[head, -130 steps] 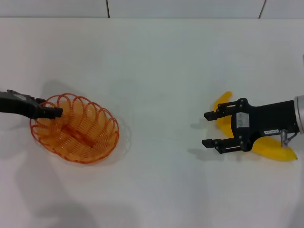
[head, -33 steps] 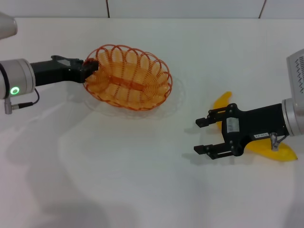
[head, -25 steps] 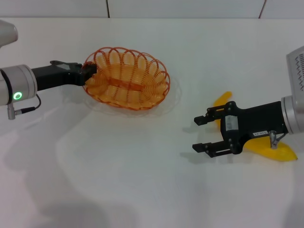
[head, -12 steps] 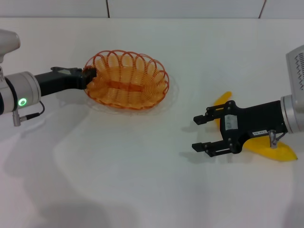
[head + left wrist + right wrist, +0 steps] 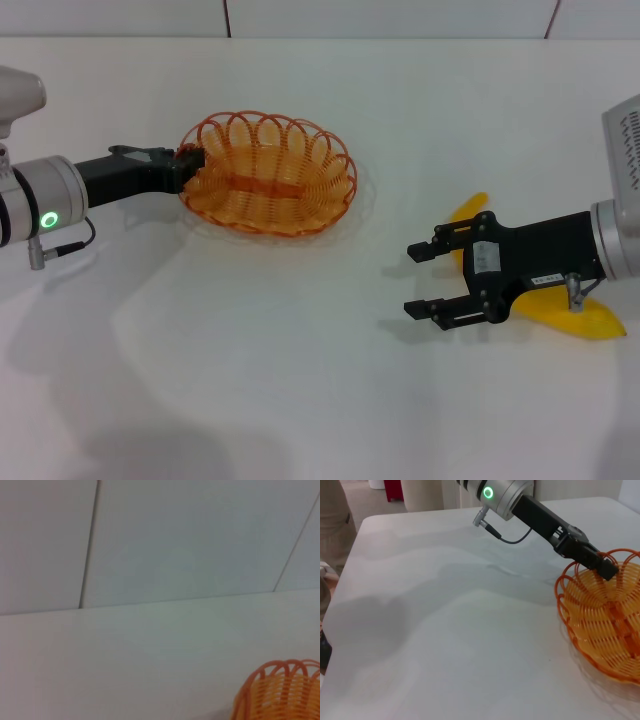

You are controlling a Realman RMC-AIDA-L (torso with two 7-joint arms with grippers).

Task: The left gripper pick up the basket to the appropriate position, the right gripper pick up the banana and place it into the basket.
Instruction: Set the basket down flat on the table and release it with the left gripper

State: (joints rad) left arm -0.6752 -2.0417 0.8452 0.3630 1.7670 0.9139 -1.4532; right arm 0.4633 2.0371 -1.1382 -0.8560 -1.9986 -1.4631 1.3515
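Left gripper: reaches in from the left, fingers clamped on the left rim of the basket; also seen in the right wrist view, pinching the rim loops.
Left arm: black forearm, silver-grey wrist with a lit green ring, thin cable looping under it.
Basket: orange wicker, oval, on the table left of centre and toward the far side; nothing lies in it. A slice of its rim shows in the left wrist view.
Right gripper: near right, low over the table, fingers spread apart and pointing left, holding nothing.
Labels: a white label on the right gripper's body and a second small one further back on the arm; the print on both is too small to read.
Banana: yellow, on the table at the right, partly hidden under the right gripper's body; one tip shows on the far side, the other end on the near side.
Table: white, with a tiled wall behind its far edge.
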